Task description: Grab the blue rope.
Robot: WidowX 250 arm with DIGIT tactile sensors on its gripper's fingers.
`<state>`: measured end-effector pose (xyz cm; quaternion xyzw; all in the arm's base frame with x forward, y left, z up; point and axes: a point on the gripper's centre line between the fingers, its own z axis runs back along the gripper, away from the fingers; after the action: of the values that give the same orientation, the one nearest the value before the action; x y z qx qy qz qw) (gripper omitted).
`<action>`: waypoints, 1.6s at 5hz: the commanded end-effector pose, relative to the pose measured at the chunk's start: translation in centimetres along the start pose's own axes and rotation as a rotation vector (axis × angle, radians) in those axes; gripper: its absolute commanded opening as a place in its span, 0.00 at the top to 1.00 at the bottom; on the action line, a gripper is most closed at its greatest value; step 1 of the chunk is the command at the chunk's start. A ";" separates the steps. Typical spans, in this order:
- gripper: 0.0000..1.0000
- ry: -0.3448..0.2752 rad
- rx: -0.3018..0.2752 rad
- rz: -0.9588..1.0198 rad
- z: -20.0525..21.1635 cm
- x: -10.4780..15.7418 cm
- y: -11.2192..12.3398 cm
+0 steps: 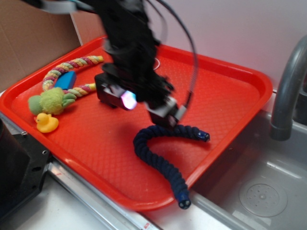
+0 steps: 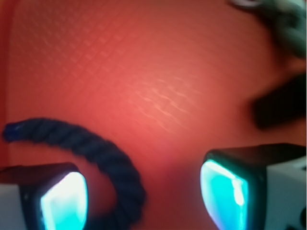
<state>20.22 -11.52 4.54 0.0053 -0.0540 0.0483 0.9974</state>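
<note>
The black gripper (image 2: pixel 144 191) stood wide open and held nothing: in the wrist view its two glowing cyan fingertip pads (image 2: pixel 64 201) sat well apart at the bottom of the frame, with bare red plastic between them. The thick, dark navy braided rope (image 2: pixel 96 158) curled in from the left of that view, arching over the left pad and dipping down between the jaws close to that pad's inner side, so it lay off-centre, nearer one finger than the other. Whether it touched that finger could not be told through the blur.

In the exterior view the gripper (image 1: pixel 160 108) hung low over the rope's (image 1: pixel 156 153) upper bend, near the short arm of its hook shape, which ran off toward a capped end on the right. From that bend the long arm swept down toward the near edge of the red textured plastic tray (image 1: pixel 230 96), its other capped end lying over the rim. At the jaws the rope's axis ran roughly crosswise to the closing direction, which should suit a pinch once the gripper shifted to centre it and came down.

Farther off, at the tray's far left, lay a pink-yellow-green twisted rope toy (image 1: pixel 67 67), a fuzzy green plush toy (image 1: pixel 50 101) and a small yellow rubber duck (image 1: pixel 46 122), all well apart from the jaws. A grey metal sink (image 1: pixel 259 191) lay beside the tray.
</note>
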 end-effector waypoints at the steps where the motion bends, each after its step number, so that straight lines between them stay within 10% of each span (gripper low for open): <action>1: 0.00 0.051 -0.064 -0.110 -1.1 -1.0 0.1; 2: 1.00 0.100 -0.053 -0.152 -1.9 -1.2 0.2; 5: 1.00 0.141 -0.062 -0.226 1.6 -1.7 1.0; 6: 1.00 0.058 -0.121 -0.162 6.5 -1.4 6.2; 8: 1.00 -0.024 -0.011 -0.017 16.9 -1.7 12.3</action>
<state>15.81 0.34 20.33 -0.0008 -0.0437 0.0406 0.9982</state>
